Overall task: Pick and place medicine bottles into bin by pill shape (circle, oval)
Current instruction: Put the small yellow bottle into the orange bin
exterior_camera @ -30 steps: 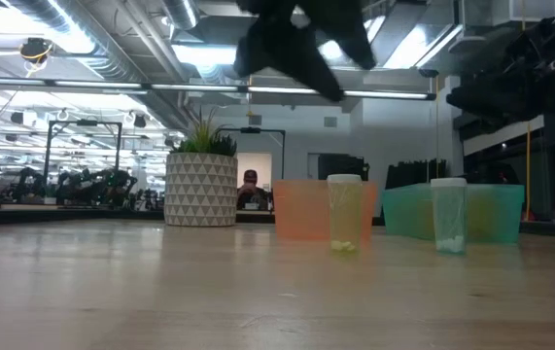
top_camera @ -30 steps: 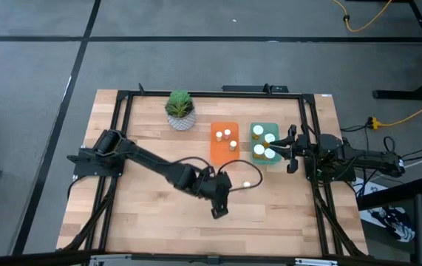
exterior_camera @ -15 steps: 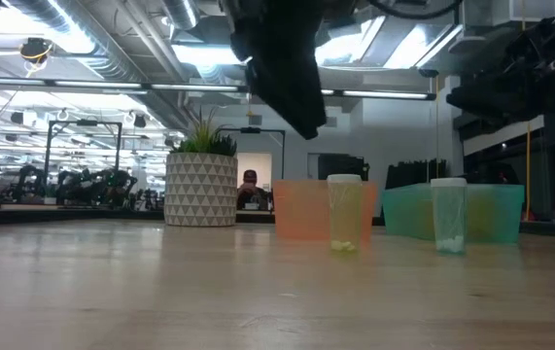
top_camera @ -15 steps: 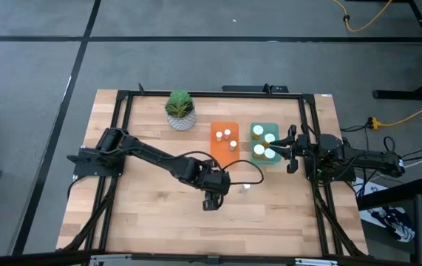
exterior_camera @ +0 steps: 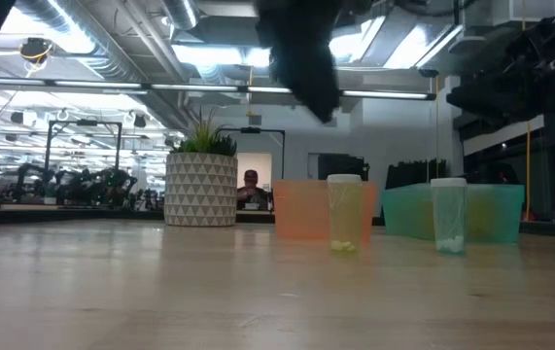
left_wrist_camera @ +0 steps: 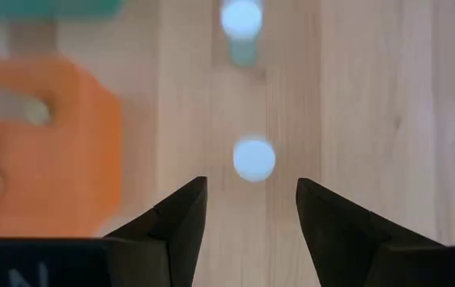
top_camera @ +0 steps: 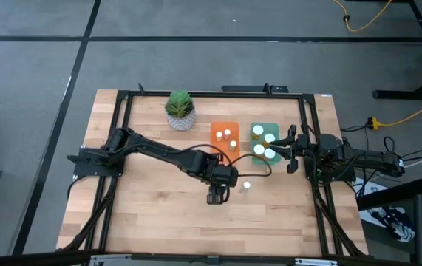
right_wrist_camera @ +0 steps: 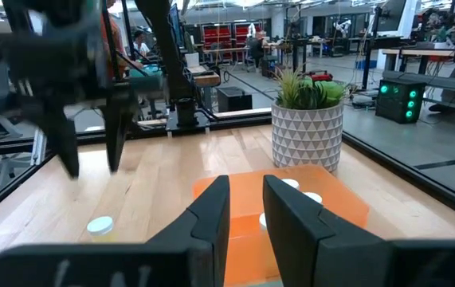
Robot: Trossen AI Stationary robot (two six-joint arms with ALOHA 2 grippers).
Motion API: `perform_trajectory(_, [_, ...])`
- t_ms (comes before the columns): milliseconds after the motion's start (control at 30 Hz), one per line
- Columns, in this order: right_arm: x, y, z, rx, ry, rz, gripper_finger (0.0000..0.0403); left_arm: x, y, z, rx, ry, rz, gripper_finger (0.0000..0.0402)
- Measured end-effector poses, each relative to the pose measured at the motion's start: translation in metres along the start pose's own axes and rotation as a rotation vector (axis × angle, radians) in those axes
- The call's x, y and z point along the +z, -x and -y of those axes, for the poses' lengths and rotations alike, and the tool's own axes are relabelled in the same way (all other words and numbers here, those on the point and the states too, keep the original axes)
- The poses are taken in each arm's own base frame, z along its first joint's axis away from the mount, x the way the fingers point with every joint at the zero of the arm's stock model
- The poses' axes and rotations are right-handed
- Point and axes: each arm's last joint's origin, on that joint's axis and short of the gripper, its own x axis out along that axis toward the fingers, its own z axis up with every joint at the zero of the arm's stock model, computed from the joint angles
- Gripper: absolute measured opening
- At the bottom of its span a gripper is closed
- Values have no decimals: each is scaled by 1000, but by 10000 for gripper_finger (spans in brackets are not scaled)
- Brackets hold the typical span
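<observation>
While the right arm waits near the right edge of the light wooden surface [top_camera: 159, 214], its right end effector [top_camera: 290, 151] sits just beside the teal plastic bin [top_camera: 256, 144], fingers slightly parted and holding nothing. The left arm reaches across the middle of the surface, and the left end effector [top_camera: 217, 196] hangs above the wood with its fingers partly open and empty. In the left wrist view, a small white-capped medicine bottle [left_wrist_camera: 253, 159] stands just beyond the gap between those fingers, and a second white-capped bottle [left_wrist_camera: 241, 21] stands farther off toward the teal bin. From above, the farther bottle [top_camera: 245, 186] stands on bare wood just beside the left end effector. More white-capped bottles stand inside the orange plastic bin [top_camera: 218, 151] and the teal bin. A green plant in a white patterned pot [top_camera: 180, 110] sits near the far edge.
</observation>
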Motion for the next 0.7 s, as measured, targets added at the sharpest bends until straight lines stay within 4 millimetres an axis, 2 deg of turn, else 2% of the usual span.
perform_trajectory(133, [1, 0, 0, 1, 0, 4, 81, 15, 12, -6, 6, 12, 36, 187])
perform_trajectory(233, [0, 0, 0, -1, 0, -3, 81, 15, 4, -8, 14, 15, 11, 187])
perform_trajectory(433, [0, 0, 0, -3, 0, -3, 81, 9, -25, 2, 19, -6, -66, 187])
perform_trajectory(700, [0, 0, 0, 0, 1, -4, 81, 3, -40, 10, 31, -29, -115, 187])
